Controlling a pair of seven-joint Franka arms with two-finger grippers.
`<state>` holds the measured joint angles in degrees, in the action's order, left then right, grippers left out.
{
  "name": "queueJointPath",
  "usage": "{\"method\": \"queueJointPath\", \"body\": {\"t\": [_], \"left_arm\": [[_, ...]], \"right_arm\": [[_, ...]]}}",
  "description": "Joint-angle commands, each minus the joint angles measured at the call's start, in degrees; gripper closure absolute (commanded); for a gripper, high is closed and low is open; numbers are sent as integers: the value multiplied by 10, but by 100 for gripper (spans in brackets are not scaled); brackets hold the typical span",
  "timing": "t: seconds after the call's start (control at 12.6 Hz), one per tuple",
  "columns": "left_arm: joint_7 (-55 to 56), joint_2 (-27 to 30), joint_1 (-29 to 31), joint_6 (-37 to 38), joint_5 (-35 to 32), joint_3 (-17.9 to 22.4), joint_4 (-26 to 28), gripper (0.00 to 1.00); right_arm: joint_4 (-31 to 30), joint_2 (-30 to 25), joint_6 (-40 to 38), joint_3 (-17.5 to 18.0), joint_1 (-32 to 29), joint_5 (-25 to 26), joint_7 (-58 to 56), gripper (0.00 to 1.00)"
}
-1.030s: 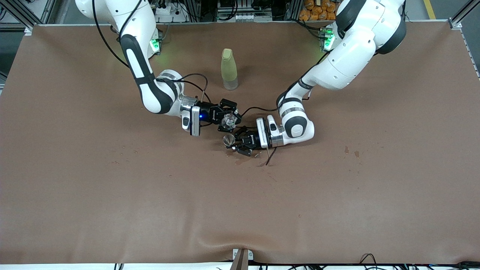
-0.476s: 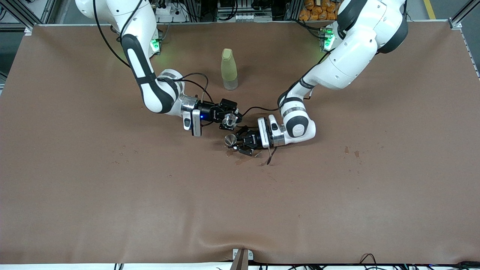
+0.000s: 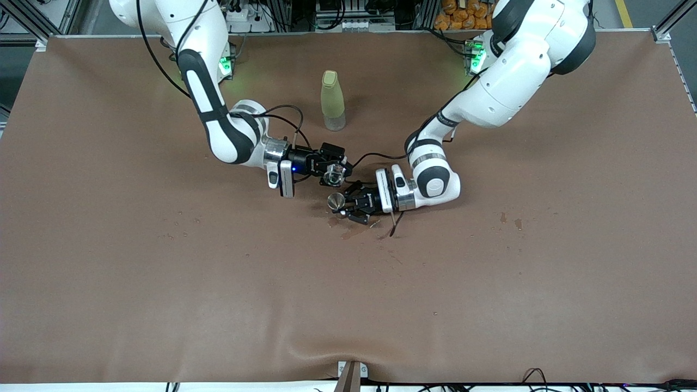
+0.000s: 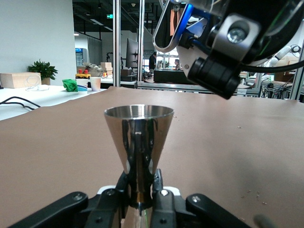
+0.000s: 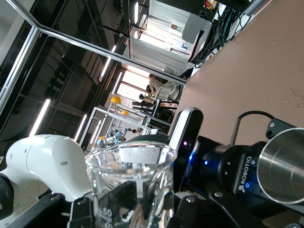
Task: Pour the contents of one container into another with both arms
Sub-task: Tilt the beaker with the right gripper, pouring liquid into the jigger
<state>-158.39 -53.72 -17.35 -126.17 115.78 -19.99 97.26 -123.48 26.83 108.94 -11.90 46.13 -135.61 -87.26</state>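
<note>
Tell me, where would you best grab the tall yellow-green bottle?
Probably around the yellow-green bottle's middle, coming in level from the side. It stands upright near the robots' bases with its lid on, and its rounded body narrows upward, so jaws set low on the body should slip less.

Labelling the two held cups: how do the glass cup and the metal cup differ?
The glass cup is clear, the metal cup shiny and opaque. The glass cup is straight-walled, the metal cup flares from a narrow waist. The right gripper holds the glass cup, the left gripper the metal one. Both are tiny.

Glossy metal cup point(image 4: 138, 142) (clear glass cup point(image 5: 130, 185))
</note>
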Motion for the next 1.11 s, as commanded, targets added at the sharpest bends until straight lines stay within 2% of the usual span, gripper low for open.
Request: {"method": "queueJointPath", "body": {"t": [0.0,0.4,1.03], "left_arm": [[-91,17,11,-3,34,-12,27,100],[-91,18,14,-2,34,-18,27,100],[-96,31,23,2,30,-18,55,100]], "right_arm": [[-14,-23,4,0,7,16,45,100],[-13,-26,0,3,7,22,137,100],[-12,-30,0,10,5,23,210,100]]}}
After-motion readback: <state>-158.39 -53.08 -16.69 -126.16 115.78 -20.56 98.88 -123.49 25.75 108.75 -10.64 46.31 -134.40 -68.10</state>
